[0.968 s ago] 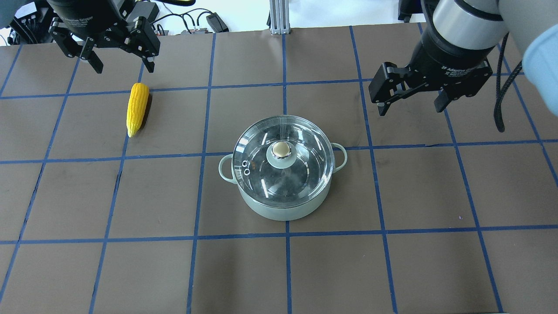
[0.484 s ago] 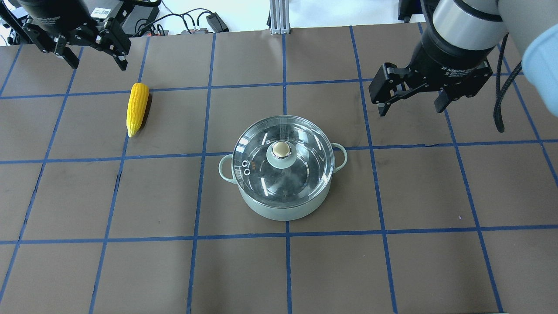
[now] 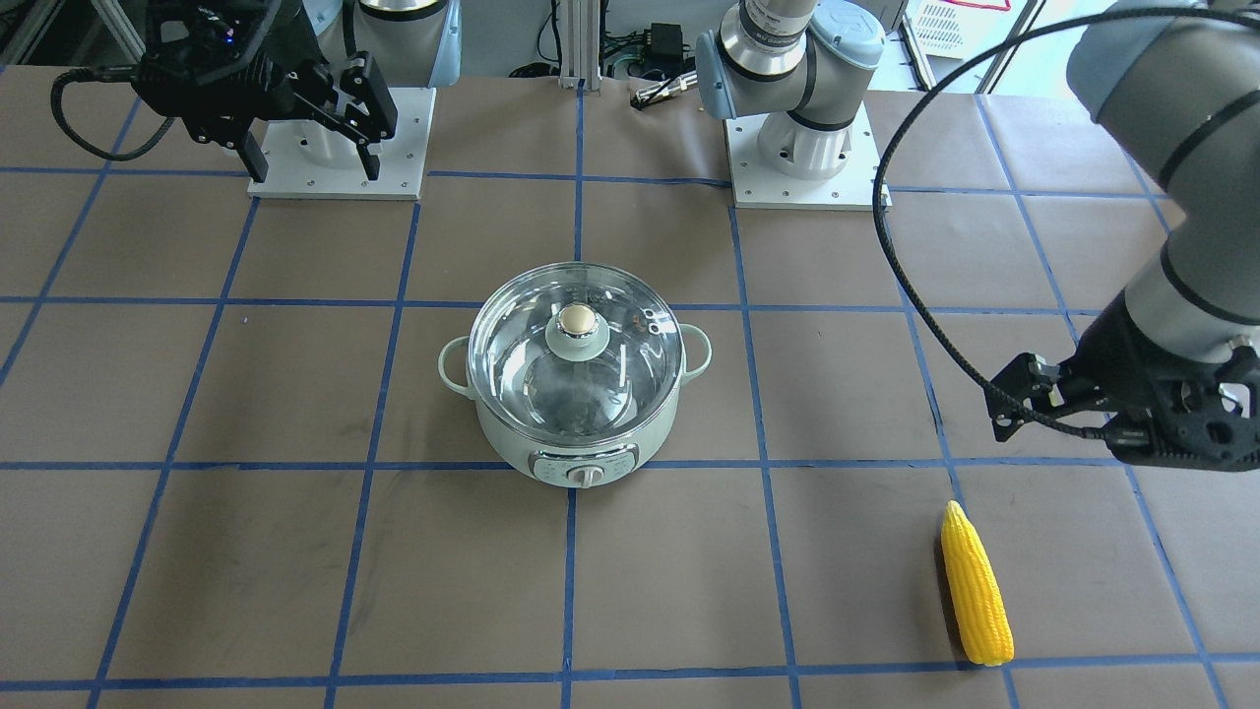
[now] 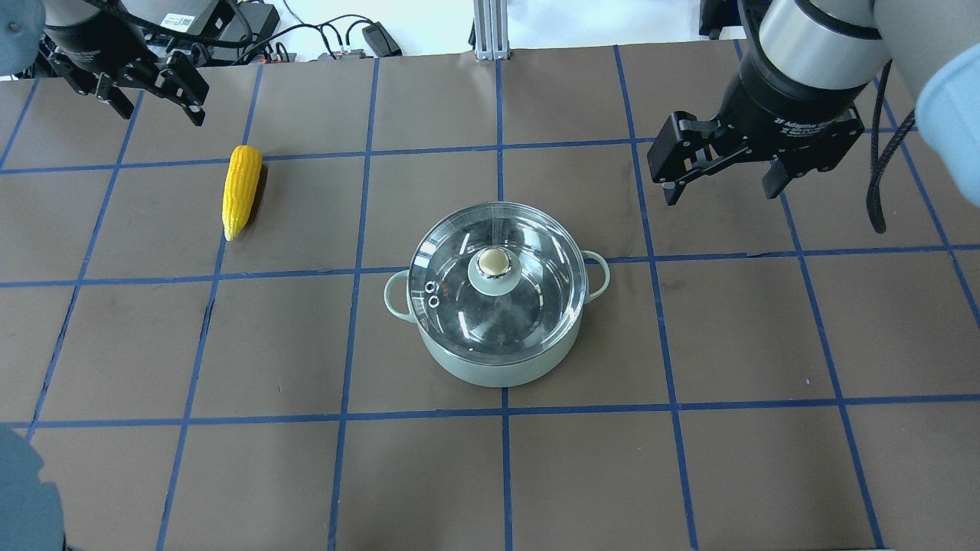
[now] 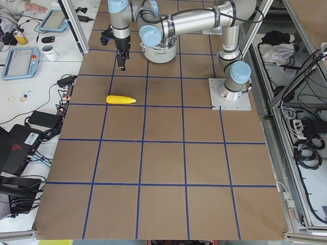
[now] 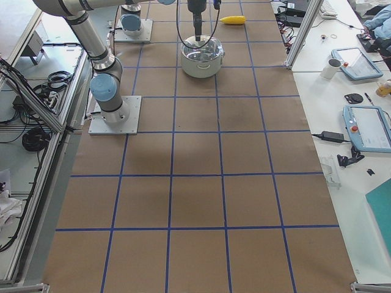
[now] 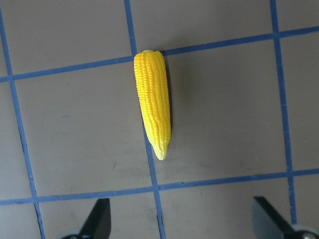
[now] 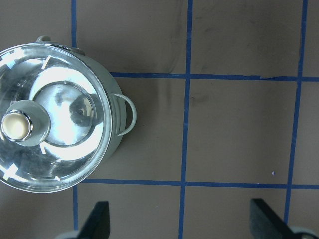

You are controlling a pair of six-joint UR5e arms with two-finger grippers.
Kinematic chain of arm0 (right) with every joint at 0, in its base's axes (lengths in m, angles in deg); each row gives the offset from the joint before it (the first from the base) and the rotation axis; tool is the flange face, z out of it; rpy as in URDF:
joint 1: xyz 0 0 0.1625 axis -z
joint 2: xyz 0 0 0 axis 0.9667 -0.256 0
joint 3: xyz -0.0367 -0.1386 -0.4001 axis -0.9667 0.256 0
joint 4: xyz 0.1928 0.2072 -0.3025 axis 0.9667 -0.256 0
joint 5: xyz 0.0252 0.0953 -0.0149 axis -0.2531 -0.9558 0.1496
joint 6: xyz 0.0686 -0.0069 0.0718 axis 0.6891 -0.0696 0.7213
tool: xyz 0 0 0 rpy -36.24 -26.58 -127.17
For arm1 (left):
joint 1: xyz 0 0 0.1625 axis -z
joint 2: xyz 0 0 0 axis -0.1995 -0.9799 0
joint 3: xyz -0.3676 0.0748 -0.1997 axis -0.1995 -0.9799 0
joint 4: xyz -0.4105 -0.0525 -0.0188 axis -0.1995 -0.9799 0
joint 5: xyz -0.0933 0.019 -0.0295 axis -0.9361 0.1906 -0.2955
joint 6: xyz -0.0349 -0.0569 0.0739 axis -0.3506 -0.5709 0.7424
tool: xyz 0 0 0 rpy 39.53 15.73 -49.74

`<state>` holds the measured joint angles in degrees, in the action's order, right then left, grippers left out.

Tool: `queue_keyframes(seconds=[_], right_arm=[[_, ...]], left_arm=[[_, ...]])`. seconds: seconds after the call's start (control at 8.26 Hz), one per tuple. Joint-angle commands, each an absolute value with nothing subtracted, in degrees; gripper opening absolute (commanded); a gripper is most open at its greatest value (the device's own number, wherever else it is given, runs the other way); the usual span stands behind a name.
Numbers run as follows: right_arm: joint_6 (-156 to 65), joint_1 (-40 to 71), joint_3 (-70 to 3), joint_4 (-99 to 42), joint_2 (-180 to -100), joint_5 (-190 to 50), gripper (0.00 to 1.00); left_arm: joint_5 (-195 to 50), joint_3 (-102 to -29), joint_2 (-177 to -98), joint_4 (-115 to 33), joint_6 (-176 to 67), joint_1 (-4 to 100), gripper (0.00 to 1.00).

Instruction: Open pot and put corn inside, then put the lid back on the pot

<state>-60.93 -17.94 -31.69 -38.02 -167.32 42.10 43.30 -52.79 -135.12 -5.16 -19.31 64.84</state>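
The mint-green pot point(image 4: 498, 369) stands mid-table with the glass lid point(image 4: 536, 306) seated on it and the gold knob point(image 4: 494, 262) on top. Its dial panel point(image 3: 587, 471) faces away from me. The yellow corn point(image 4: 242, 191) lies on the table at the far left, pointed end towards me; it also shows in the left wrist view point(image 7: 153, 109). My left gripper point(image 4: 159, 109) is open and empty, hovering high near the corn's pointed end. My right gripper point(image 4: 722, 191) is open and empty, raised to the far right of the pot.
Brown table covering with a blue tape grid. Cables and power bricks point(image 4: 337, 38) and an aluminium post point(image 4: 486, 30) lie beyond the far edge. The two arm bases point(image 3: 340, 148) point(image 3: 807, 158) stand at my side of the table.
My left gripper has moved left and towards the far edge, down towards the corn, still open. The right arm, pot and corn have not moved.
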Motion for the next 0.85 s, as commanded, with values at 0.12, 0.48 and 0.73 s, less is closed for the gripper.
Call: queue_keyframes(seconds=[0.12,0.48,0.73], right_arm=[[-61.2,-18.0,-31.7,-37.9,-167.6,42.7,1.00],[-61.0,-18.0,-31.8,-37.8,-167.6,42.8,1.00],[-61.0,-18.0,-31.8,-37.8,-167.5,42.7,1.00]], left_arm=[[40.2,-56.0,-145.2,7.3,-14.4,62.2,1.00],[38.4,-56.4,-153.1,14.0,-14.2,62.2,1.00],[38.5,-56.3,-154.8,16.1,-8.4,62.2,1.00]])
